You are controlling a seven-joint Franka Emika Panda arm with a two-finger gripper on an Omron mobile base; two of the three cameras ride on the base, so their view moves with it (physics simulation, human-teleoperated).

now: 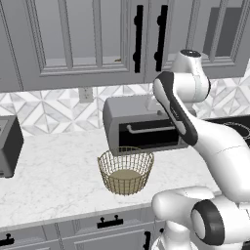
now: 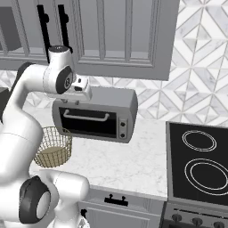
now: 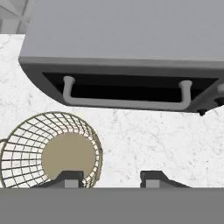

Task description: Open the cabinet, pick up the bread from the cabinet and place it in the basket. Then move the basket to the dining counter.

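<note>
The gripper [image 3: 111, 178] has its jaws spread with nothing between them, just bare marble showing in the gap. It's looking straight down from up high, above the front of the toaster oven [image 3: 127, 61], so I'd guess the arm is parked up there because the next job is overhead, not on the worktop.

Right below, one fingertip [image 3: 70, 177] overlaps the rim of the basket [image 3: 48, 151] in the hand view. The basket is empty, flat tan base fully showing. It stands near the front edge of the worktop [image 1: 53, 176], just ahead of the oven's left front corner. Handy spot, since the bread has to drop into it.

Above all that, the cabinet [image 1: 83, 44] has both doors closed, black bar handles [image 1: 138, 39] side by side. Can't make out the bread through the glass, maybe a tiny brown speck, too small to tell.
</note>
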